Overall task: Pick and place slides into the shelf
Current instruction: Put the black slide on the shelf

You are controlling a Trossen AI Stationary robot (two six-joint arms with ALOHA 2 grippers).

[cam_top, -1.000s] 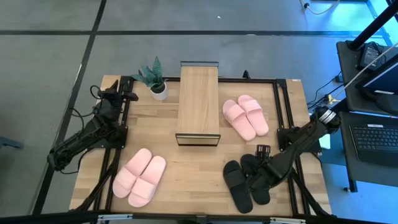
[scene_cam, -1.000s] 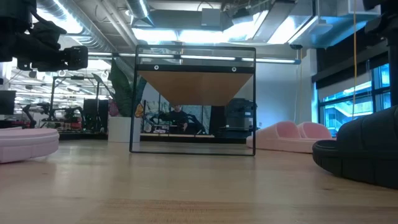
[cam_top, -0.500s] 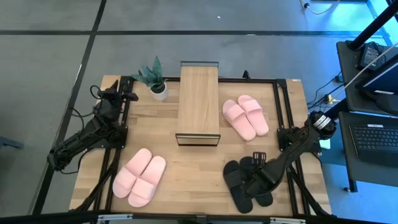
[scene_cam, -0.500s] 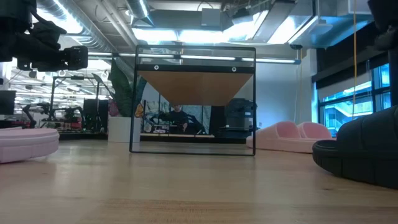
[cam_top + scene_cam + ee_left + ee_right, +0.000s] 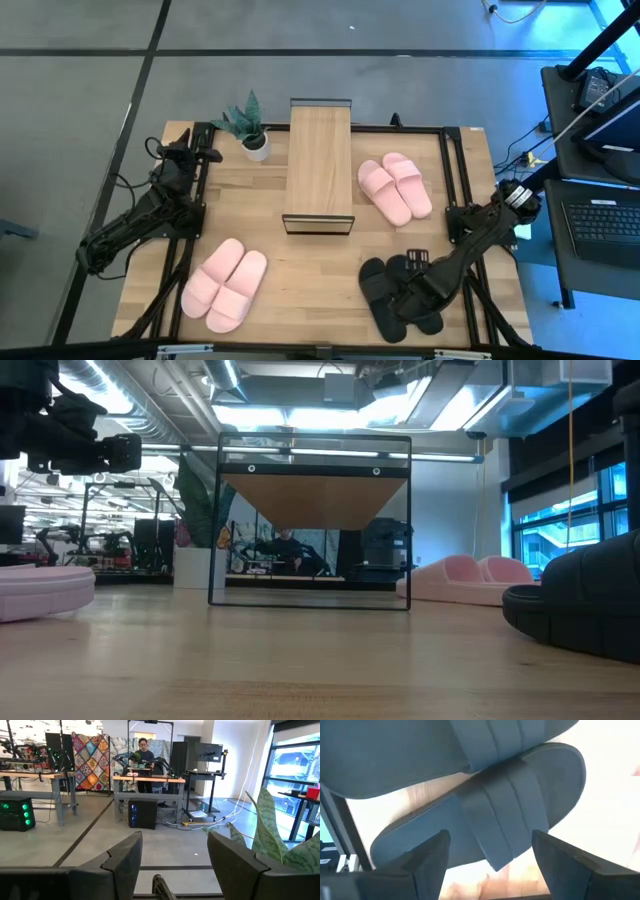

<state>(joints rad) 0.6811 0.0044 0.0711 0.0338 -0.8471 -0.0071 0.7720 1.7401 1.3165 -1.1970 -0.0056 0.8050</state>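
A black pair of slides [image 5: 385,290] lies flat on its soles at the table's near right. In the right wrist view one black slide [image 5: 505,810] lies with its wide strap up. My right gripper [image 5: 408,296] hangs over this pair, pointing down and open [image 5: 490,842], touching nothing. One pink pair [image 5: 395,187] lies right of the shelf [image 5: 318,165], another pink pair [image 5: 225,283] at the near left. The shelf stands on its thin black frame [image 5: 310,520]. My left gripper [image 5: 195,155] waits at the far left, open [image 5: 173,840].
A small potted plant [image 5: 250,128] stands just left of the shelf's far end. Black rails [image 5: 452,180] run along the table's left and right sides. Bare wood [image 5: 310,280] lies between the near pink pair and the black pair.
My right gripper has moved a little toward the table's near edge, farther over the black slides, and has tipped slightly. Its fingers stay open. The slides have not moved.
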